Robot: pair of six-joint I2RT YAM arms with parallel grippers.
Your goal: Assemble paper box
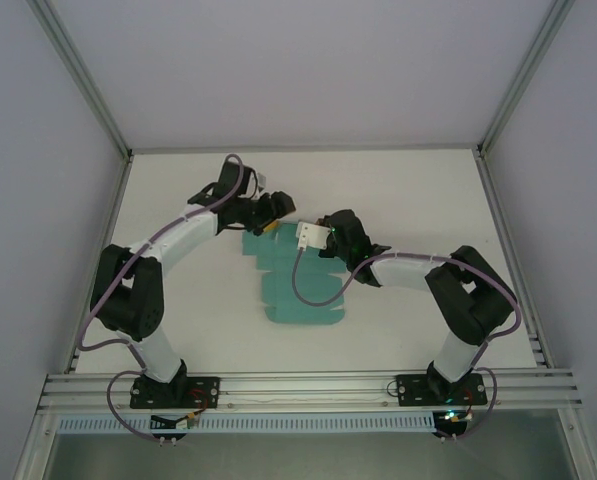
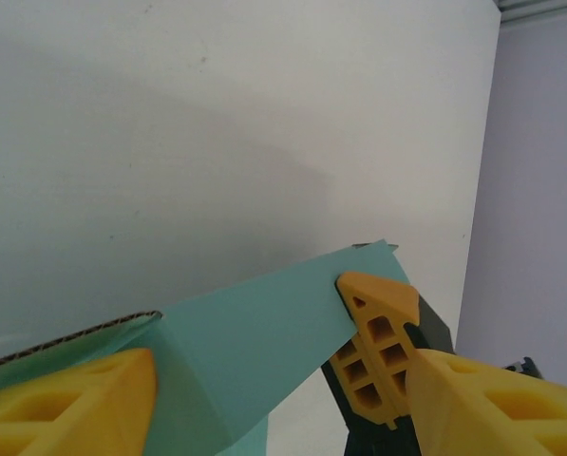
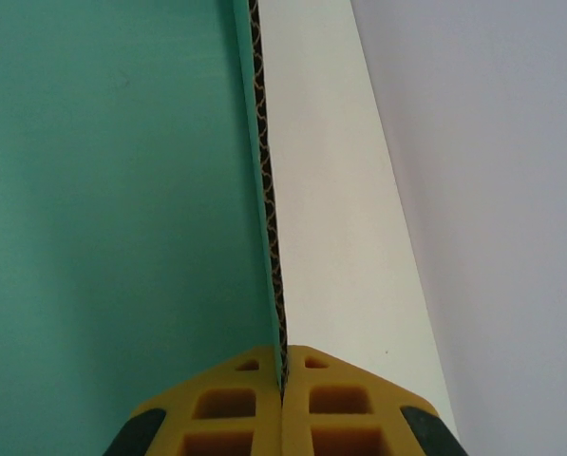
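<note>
The paper box (image 1: 303,295) lies as a flat teal sheet near the middle of the bench (image 1: 178,200), its long axis running roughly from 12 to 6 o'clock in the top view. Both arms reach to its far end: the left one at about 11 o'clock of the sheet, the right one at about 1 o'clock.

The right tool (image 3: 283,385) is together, clamped on the sheet's corrugated edge, which runs straight away from its tips toward 12 o'clock in its own view. The left tool (image 2: 283,366) stands apart, with a raised teal flap lying between its tips and slanting up toward 2 o'clock. This is the relation the coming move turns on, since the flap sits inside the gap and closing should catch it.

The left arm is the one placed to take that flap. Its wrist view shows yellow fingers (image 2: 378,342) pinching the flap's upper corner at 4 o'clock — most likely the right tool's. The top view gives the whole sheet's lie but hides the lifted flap under the arms.
</note>
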